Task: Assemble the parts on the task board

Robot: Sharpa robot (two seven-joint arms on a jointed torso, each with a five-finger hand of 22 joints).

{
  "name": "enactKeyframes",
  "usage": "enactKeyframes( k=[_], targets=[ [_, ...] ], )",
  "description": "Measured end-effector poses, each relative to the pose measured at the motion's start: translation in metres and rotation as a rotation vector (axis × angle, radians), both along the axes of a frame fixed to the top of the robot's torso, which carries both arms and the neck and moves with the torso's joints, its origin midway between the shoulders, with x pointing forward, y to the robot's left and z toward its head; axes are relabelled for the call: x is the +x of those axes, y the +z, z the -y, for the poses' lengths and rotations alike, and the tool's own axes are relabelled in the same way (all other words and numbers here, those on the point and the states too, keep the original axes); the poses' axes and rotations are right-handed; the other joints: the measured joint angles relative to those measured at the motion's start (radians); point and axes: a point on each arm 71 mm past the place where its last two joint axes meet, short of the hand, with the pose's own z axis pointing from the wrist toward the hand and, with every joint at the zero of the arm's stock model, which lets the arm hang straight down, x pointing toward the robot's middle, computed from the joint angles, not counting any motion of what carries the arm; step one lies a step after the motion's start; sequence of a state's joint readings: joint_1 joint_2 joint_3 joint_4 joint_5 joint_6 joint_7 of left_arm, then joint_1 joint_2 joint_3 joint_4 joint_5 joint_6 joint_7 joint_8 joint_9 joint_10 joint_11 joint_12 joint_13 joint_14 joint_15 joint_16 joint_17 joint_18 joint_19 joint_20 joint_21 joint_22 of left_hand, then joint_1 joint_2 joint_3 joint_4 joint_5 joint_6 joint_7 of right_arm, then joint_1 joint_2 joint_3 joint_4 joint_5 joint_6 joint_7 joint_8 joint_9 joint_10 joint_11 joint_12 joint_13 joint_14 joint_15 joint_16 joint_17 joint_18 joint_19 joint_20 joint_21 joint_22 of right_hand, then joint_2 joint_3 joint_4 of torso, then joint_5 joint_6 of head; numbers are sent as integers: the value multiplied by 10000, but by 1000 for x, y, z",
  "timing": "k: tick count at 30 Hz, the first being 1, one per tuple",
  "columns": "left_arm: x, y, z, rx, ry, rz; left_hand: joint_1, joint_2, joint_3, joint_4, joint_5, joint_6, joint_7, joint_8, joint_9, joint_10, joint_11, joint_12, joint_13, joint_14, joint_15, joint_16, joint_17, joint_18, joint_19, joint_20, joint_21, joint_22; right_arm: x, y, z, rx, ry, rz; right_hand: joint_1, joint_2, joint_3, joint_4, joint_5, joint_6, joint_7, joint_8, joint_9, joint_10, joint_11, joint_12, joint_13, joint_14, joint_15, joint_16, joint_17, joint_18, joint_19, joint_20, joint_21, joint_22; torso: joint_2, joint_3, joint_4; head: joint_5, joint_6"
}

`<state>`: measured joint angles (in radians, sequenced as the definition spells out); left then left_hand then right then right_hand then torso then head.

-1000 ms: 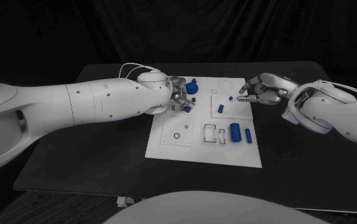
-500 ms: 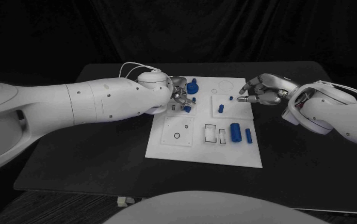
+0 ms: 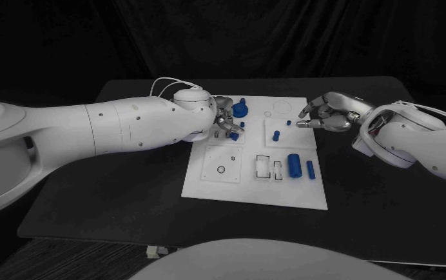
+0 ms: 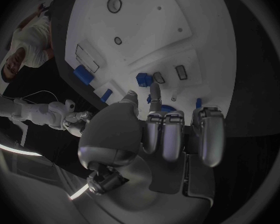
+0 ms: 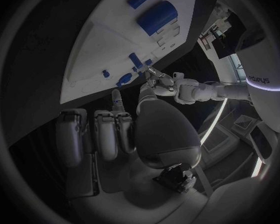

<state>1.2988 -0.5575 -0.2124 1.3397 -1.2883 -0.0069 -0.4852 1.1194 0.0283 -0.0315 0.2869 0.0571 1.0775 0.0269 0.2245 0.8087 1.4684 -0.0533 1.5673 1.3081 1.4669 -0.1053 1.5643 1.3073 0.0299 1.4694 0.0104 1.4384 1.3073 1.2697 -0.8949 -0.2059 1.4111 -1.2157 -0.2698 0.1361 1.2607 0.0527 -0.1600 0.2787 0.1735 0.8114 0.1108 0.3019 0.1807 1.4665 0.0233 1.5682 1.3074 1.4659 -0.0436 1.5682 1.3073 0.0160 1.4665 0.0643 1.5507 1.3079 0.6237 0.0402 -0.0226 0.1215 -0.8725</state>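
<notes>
The white task board (image 3: 256,164) lies mid-table. My left hand (image 3: 223,120) hovers over its far left corner, most fingers curled in. Its forefinger (image 4: 155,91) and thumb reach toward a small blue part (image 4: 144,78) standing in the board (image 4: 177,25). A larger blue part (image 3: 240,108) stands just beyond the hand. My right hand (image 3: 327,113) hangs over the board's far right edge, fingers curled, holding nothing, close to a tiny blue piece (image 3: 288,123). A blue peg (image 3: 276,135) stands nearby. A thick blue cylinder (image 3: 294,165) and a thin one (image 3: 309,170) lie near the right edge.
Empty slots and a ring-shaped recess (image 3: 220,169) mark the board's near half. Bare black table (image 3: 111,190) surrounds the board on all sides. A thin white cable (image 3: 167,85) loops above my left wrist.
</notes>
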Motion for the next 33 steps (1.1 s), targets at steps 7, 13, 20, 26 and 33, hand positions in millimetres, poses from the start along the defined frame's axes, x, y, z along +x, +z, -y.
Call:
enactKeyframes(
  k=[7, 13, 20, 26, 33],
  targets=[
    [1, -1, 0, -53, 32, -95, 55, 54, 0, 0, 0, 35, 35, -194, -218, 0, 0, 0, 0, 0, 0, 0, 0, 0, 0, 0, -37, 0, 0, 0, 0, -2, -2, 0, 0, 0, 0, 0, 0, 0, 0, 0, 0, 0, 0, 0, 0, 0, 0, 0, 0, 0, 0, 0, 0, -1, 0, 6, -1, -8, 0],
    [2, -1, 1, -86, 41, -164, 139, 138, 3, -2, 37, 106, 36, -253, -325, -37, 36, 0, 0, 0, 0, 0, 0, 0, 0, 0, -37, 0, 0, 0, 0, -2, -1, -1, 0, 0, 0, 0, 0, 0, 0, 0, -10, 0, 0, 0, -1, 0, 0, 0, 0, 0, 0, 0, 0, -2, 0, 6, -2, -8, 0],
    [3, -2, 0, -86, 65, -246, 177, 177, 31, -30, 78, 106, 36, -391, -488, -37, 36, 0, 0, 0, 0, 0, 0, 0, 0, 1, -37, 0, 0, 0, 0, -2, -4, -2, 0, 0, 0, 0, 0, 0, 0, 0, -9, 0, 0, 0, 0, 0, 0, 0, 0, 0, 0, 0, 0, -3, -1, 6, -5, -4, 0],
    [3, -3, 2, -78, 57, -308, 219, 135, 31, -30, 78, 112, 42, -455, -533, -37, 36, 0, 0, 0, 0, 0, 0, -1, 0, 1, -77, 0, 0, 0, 0, -1, -4, -3, 0, 0, 0, 0, 0, 0, 0, 0, -9, 0, 0, 0, -1, 0, 0, 0, 0, 0, 0, 0, 0, -3, -1, 3, -5, -26, 0],
    [2, -4, 3, -70, 38, -363, 309, 145, 71, -71, 120, 142, 72, -532, -649, -37, 36, 0, 0, -27, 27, 0, 0, 0, 0, 1, -76, 0, 0, 0, 0, -1, -5, -4, 0, 0, 1, 0, 0, 0, 0, 0, -8, 0, 0, 0, -1, 0, 0, 0, 0, 0, 0, 0, 0, -4, 0, 0, -4, -26, 0]
  ],
)
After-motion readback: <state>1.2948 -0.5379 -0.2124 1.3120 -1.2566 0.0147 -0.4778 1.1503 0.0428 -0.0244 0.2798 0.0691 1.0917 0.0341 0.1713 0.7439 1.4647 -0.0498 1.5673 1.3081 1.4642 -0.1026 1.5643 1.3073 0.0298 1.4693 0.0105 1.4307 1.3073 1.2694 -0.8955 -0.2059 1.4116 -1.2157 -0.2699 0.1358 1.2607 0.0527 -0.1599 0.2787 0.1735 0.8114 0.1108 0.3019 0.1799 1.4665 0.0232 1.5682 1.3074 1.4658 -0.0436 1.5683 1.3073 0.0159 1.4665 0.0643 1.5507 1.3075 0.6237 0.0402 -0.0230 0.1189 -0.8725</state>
